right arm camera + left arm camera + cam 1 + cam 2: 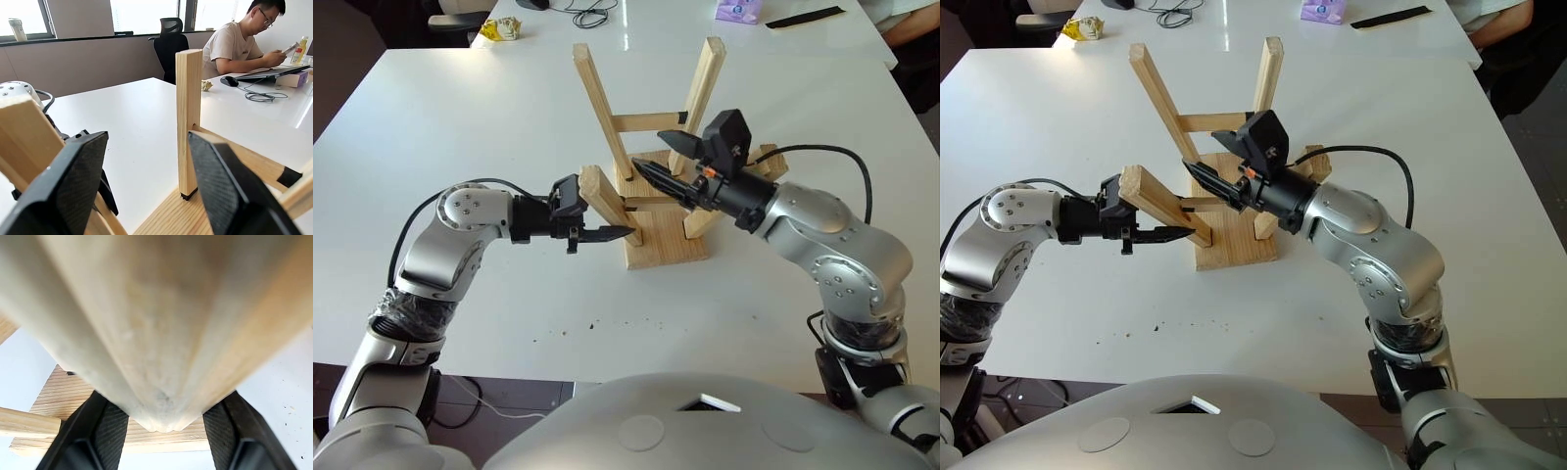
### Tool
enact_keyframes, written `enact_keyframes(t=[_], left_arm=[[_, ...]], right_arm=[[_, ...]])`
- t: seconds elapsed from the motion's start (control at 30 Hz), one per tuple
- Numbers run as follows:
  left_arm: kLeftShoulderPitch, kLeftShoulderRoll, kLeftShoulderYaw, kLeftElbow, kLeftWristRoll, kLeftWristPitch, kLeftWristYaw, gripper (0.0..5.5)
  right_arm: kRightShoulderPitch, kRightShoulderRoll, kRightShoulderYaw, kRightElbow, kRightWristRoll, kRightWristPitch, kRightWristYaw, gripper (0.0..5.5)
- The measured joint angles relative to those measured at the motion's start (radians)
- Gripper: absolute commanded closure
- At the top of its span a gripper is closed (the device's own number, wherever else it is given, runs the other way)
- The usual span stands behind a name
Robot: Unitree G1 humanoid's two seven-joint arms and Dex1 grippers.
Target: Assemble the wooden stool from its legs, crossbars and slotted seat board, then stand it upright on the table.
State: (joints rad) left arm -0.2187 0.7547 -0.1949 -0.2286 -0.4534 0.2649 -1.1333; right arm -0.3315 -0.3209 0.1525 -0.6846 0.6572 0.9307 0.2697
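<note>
**Item: wooden stool, part-built, on a white table (460, 127).**

- Position: the stool sits upside down near the middle of the table. The seat board (671, 253) lies flat on the surface and the legs point up and lean outward.
- Far left leg (595, 98) and far right leg (705, 78): both seated in the board and joined by an upper crossbar (646, 121).
- Near left leg (604, 199): tilted toward the robot's left, its top end at the board. A lower crossbar (651, 203) runs from it toward the right.
- Left gripper (625, 233): comes in from the left and is closed on the near left leg. In the left wrist view the wood fills the gap, with a black finger (105, 431) pressed on either side.
- Right gripper (656, 155): hangs over the board between the legs, just above the lower crossbar, spread wide and holding nothing. In the right wrist view its two pads (73, 181) stand well apart, with the far left leg upright between them (farther off, not touching).

**Other items, far edge of the table:**

- Yellow wrapper (499, 29)
- Coiled cable (590, 13)
- Purple box (737, 10)
- Black strip (803, 17)
</note>
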Motion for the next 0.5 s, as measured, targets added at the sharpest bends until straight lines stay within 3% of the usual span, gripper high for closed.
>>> enact_keyframes(t=[0.23, 0.5], left_arm=[[-0.002, -0.001, 0.01, -0.008, -0.009, 0.031, -0.001, 3.38], [-0.006, -0.004, 0.014, -0.01, -0.024, 0.072, -0.001, 3.38]], right_arm=[[-0.007, 0.0, 0.006, -0.007, 0.001, 0.019, -0.008, 2.51], [0.095, -0.108, 0.17, 0.02, -0.155, -0.103, 0.043, 2.51]])
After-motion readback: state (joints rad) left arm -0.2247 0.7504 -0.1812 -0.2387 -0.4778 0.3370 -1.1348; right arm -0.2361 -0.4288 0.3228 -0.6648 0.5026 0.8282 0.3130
